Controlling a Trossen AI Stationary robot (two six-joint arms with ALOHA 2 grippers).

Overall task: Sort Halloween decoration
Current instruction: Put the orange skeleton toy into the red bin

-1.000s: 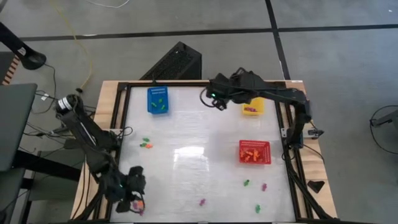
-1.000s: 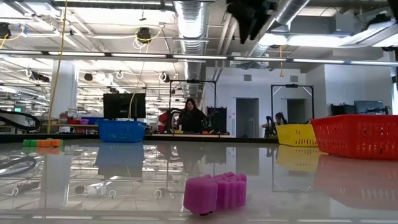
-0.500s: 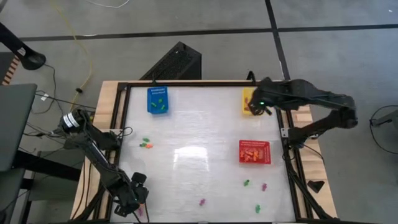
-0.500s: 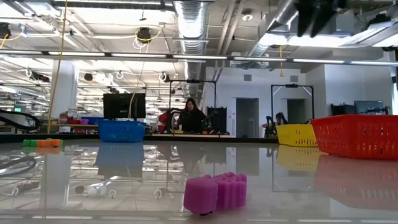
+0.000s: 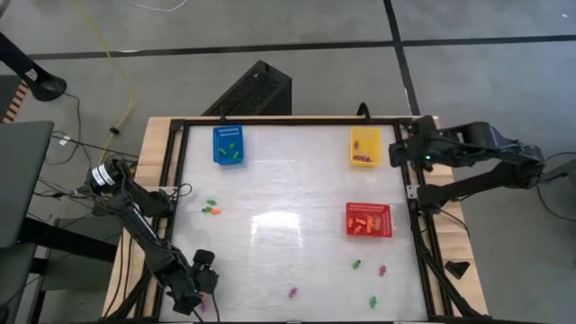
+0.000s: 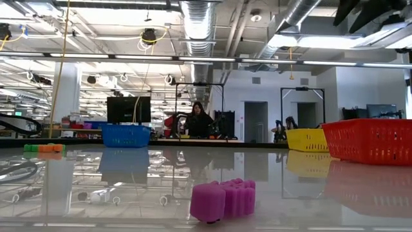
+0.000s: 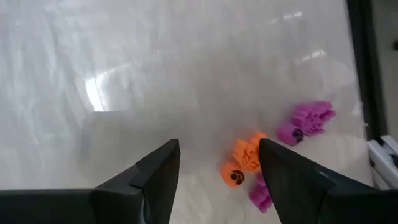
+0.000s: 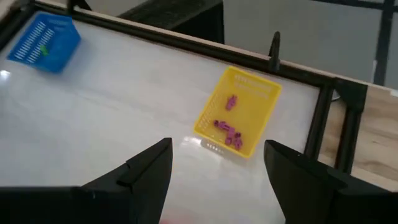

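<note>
The Halloween decoration is found partly sorted and partly loose on the table. Purple pieces are lodged in the yellow basket, orange pieces in the red basket, and green pieces in the blue basket. Still loose are two green pieces and an orange one on the left side of the table, a purple piece near the front edge, and a small group of green and purple pieces in front of the red basket. A further cluster, one orange piece flanked by two purple ones, lies at the front left corner. The task is judged to be past its midpoint, with roughly eight pieces left to be placed. The left gripper is held low over that corner cluster, jaws spread wide and empty, the orange piece lying just ahead between the finger lines. The right gripper is positioned at the right rim of the table beside the yellow basket, jaws wide, nothing held. The black table frame runs close to the corner cluster and is judged likely to crowd the approach. In the low view, a person is seen in the room well behind the table.
</note>
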